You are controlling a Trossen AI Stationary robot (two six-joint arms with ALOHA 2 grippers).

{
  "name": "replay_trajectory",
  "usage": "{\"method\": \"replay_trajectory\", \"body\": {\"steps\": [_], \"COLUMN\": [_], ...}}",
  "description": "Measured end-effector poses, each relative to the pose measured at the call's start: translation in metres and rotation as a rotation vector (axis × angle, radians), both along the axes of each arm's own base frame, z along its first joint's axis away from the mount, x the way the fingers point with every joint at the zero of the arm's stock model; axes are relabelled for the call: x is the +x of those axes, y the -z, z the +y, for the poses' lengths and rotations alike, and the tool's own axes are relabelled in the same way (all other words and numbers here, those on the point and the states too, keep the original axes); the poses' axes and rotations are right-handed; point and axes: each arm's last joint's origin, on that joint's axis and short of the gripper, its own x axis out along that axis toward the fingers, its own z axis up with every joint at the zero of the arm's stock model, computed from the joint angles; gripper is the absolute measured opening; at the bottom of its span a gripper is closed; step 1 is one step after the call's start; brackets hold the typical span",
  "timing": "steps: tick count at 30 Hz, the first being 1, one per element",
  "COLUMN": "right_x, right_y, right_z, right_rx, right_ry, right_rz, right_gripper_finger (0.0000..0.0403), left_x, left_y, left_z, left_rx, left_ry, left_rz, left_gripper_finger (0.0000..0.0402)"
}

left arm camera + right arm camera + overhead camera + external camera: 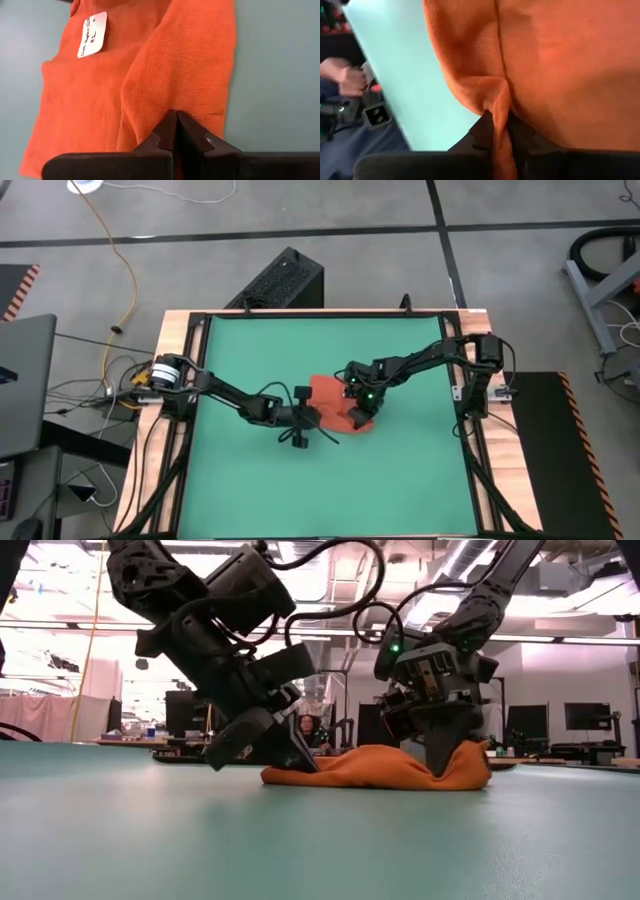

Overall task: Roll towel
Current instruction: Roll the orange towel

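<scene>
The orange-red towel (330, 394) lies bunched on the green mat (250, 490) near the table's middle, its white tag (92, 34) facing up. My left gripper (314, 418) is shut on the towel's near left edge, low over the mat (290, 756). My right gripper (358, 408) is part open on the towel's near right part (445, 760), where the cloth is humped up. My left gripper pinches a raised fold of the towel (165, 107) between its two shut fingers, slanting down from the table's left. The cloth rests on the mat; how many layers, I cannot tell. My right gripper has a gathered fold of the towel's edge (501, 102) between its two fingers, coming from above and pointing down. The cloth around it is humped (470, 762), and the rest lies on the mat.
The mat fills a wooden-framed table (170, 330), with free mat on every side of the towel. A black box (285, 280) stands beyond the far edge. A person's hand (342, 80) shows beyond the table in the right wrist view.
</scene>
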Motion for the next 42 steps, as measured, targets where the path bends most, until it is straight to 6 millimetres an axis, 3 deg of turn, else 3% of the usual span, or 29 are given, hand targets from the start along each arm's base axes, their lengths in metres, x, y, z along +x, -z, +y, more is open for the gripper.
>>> {"method": "replay_trajectory", "body": {"steps": [7, 13, 33, 42], "right_x": [-0.003, -0.011, -0.02, -0.023], "right_y": [-0.025, -0.04, -0.037, -0.05], "right_z": [-0.005, -0.005, -0.006, -0.009], "right_rx": [-0.198, -0.254, -0.399, -0.419], "right_ry": [0.076, 0.06, -0.027, -0.039], "right_rz": [-0.055, -0.071, -0.011, -0.01], "right_gripper_finger": [0.0061, 0.0061, 0.0064, 0.0124], "left_x": [-0.011, -0.011, -0.011, -0.011], "left_y": [0.009, 0.01, 0.011, 0.011], "left_z": [0.001, 0.001, 0.002, 0.002], "left_rx": [-0.018, -0.013, -0.018, -0.023], "left_ry": [-0.018, -0.011, -0.016, -0.013], "left_rz": [0.018, 0.015, 0.014, 0.015], "left_gripper_finger": [0.0, 0.0, 0.0, 0.0]}}
